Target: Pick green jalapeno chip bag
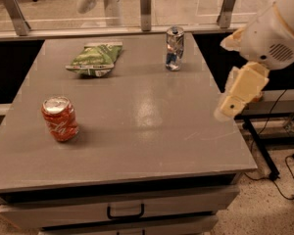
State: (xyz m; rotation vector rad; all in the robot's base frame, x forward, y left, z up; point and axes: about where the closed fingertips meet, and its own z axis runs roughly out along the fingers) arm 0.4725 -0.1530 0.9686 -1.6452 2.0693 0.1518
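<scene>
The green jalapeno chip bag (pixel 95 58) lies flat on the far desk (pixel 147 116), its long axis left-right. The end effector (pixel 229 103) hovers at the desk's right edge, well apart; it is fully open.

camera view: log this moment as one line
gripper: by table right edge, far from bag | green jalapeno chip bag: lying far-left, untouched | red soda can: near-left | slim can: far-right
</scene>
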